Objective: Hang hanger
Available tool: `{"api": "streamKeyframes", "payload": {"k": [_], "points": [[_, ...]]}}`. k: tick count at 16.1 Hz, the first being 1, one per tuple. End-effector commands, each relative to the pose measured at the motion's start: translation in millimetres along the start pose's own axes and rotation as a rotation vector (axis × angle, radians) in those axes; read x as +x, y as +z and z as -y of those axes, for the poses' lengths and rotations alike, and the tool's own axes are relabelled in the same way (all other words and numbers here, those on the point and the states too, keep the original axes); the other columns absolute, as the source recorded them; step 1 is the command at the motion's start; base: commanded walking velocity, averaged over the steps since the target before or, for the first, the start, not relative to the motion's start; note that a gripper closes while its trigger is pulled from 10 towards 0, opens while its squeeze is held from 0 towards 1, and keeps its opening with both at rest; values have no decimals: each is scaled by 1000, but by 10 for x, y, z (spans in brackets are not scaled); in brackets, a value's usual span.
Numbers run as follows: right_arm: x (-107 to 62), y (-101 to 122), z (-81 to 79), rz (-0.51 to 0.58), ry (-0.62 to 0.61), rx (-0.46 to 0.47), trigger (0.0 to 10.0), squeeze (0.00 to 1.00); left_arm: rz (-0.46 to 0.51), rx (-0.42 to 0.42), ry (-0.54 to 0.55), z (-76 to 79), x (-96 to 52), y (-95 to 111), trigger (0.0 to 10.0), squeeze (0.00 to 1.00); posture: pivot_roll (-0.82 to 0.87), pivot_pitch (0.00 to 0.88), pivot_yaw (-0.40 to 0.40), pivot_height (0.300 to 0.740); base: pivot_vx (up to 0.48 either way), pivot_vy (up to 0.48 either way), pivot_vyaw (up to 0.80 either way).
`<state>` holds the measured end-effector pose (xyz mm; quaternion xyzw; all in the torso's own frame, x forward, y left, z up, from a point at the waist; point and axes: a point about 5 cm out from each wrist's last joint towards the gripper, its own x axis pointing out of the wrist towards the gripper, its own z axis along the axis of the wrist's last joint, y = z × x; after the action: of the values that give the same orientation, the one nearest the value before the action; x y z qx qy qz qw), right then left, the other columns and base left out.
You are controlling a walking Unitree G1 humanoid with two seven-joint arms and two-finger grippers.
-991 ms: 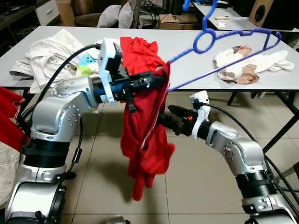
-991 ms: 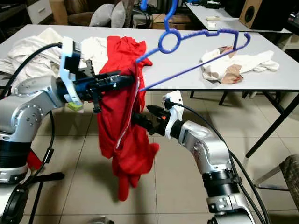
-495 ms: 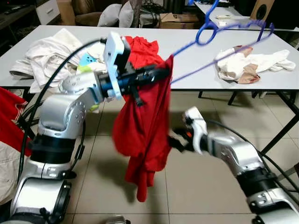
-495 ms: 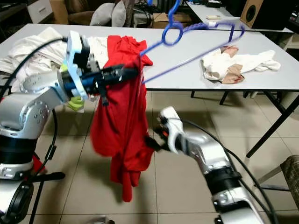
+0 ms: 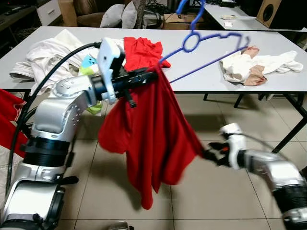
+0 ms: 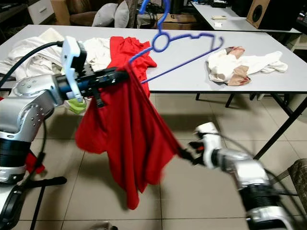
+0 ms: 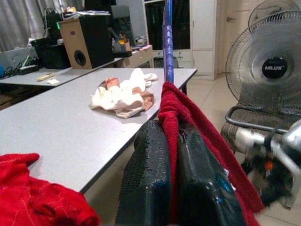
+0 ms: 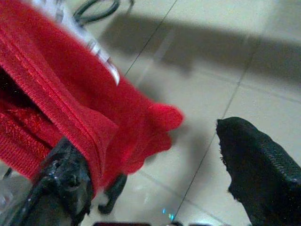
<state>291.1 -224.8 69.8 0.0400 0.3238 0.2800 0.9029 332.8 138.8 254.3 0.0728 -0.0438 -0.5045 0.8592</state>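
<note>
My left gripper (image 5: 152, 75) is raised in front of the table's near edge and is shut on the top of a red garment (image 5: 148, 139). A blue hanger (image 5: 206, 64) sticks out of that fold, up and to the right over the table. In the left wrist view the fingers (image 7: 146, 174) pinch red cloth with the hanger bar (image 7: 167, 42) rising beyond. My right gripper (image 5: 207, 154) is low on the right, above the floor, open. The garment's hem is stretched out to it and hooked over one finger (image 8: 66, 183).
The grey table (image 5: 283, 81) carries a white pile (image 5: 43, 57) at left, another red cloth (image 5: 141, 50) in the middle and white and beige clothes (image 5: 259, 64) at right. Table legs (image 5: 290, 136) stand at right. More red fabric (image 5: 7, 120) hangs at the left edge.
My right gripper has moved from under the garment out to the right and lower, drawing the hem sideways. The left gripper has turned, and the hanger has swung to the left.
</note>
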Motion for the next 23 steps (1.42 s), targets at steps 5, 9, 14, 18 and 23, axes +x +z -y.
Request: {"api": "streamKeyframes", "payload": {"k": [5,9,14,18,23], "points": [[-624,119,624,213,-315,138,0,0,17,41,-77,25,-243,-15,0,0,-35,0,1,740,0,0,0],[-958,460,821,524,-367,306,0,0,4,15,-142,129,-292,-119,0,0,-37,0,-9,740,0,0,0],[-1116,873,826,719,-301,379,0,0,-30,-20,-272,361,-287,-258,0,0,-39,0,-14,740,0,0,0],[-1112,1076,730,714,-249,320,0,0,-169,44,-220,346,-234,-448,0,0,-37,0,-18,740,0,0,0],[-1060,1253,549,670,-193,206,0,0,-260,105,-182,348,-89,-553,0,0,-43,0,-13,740,0,0,0]]}}
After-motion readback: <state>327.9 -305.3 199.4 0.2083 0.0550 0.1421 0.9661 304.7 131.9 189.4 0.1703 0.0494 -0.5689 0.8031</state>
